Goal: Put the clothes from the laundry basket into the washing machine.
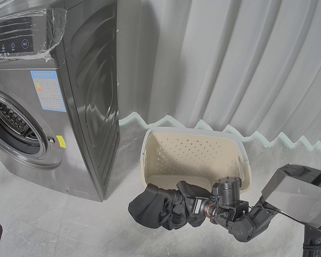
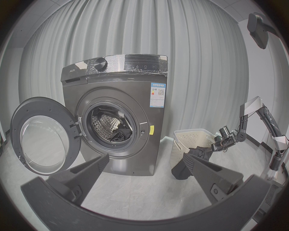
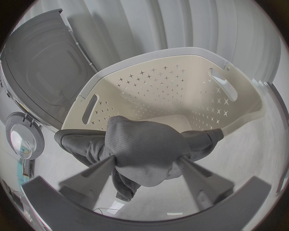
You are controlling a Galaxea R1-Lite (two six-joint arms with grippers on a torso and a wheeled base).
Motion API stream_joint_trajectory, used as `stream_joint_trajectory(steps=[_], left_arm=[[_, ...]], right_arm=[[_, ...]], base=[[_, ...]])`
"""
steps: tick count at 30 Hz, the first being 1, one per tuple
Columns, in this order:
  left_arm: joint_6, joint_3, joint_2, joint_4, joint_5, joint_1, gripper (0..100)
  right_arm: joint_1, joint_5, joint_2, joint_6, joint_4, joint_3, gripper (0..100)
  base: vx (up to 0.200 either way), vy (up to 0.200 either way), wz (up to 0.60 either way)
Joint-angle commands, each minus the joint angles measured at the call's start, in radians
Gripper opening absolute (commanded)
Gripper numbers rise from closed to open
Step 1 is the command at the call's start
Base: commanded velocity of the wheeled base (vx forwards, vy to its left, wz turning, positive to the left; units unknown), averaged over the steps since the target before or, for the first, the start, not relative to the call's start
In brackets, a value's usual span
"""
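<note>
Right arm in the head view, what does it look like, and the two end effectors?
The right arm has an angular pale grey shell, then black jointed links with thin black cables and a cylindrical wrist. The left end effector and right end effector each have two dark grey, wedge-shaped fingers.

our right arm comes in from our right side; it bends low at the elbow and points across toward our left; its wrist lies about level; our right gripper is closing on a dark cloth, with one finger on each side of the bundle; our left gripper sits low on our left, well apart from the right one; its two fingers are spread wide apart
</note>
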Motion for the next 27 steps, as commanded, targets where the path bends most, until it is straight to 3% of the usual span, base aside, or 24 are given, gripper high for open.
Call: stream_joint_trajectory(steps=[1, 13, 17, 27], left_arm=[[0.0, 0.016, -0.016, 0.0, 0.0, 0.0, 100], [-0.003, 0.016, -0.016, 0.0, 0.0, 0.0, 100], [-0.003, 0.016, -0.016, 0.0, 0.0, 0.0, 100], [-0.003, 0.016, -0.016, 0.0, 0.0, 0.0, 100]], right_arm=[[0.003, 0.0, 0.002, 0.0, -0.005, -0.004, 0], [0.046, 0.0, -0.036, 0.032, -0.056, 0.057, 0], [0.072, -0.003, -0.122, 0.024, -0.142, 0.161, 0], [0.116, -0.007, -0.444, 0.029, -0.2, 0.353, 0]], base=[[0.0, 0.0, 0.0], [0.0, 0.0, 0.0], [0.0, 0.0, 0.0], [0.0, 0.0, 0.0]])
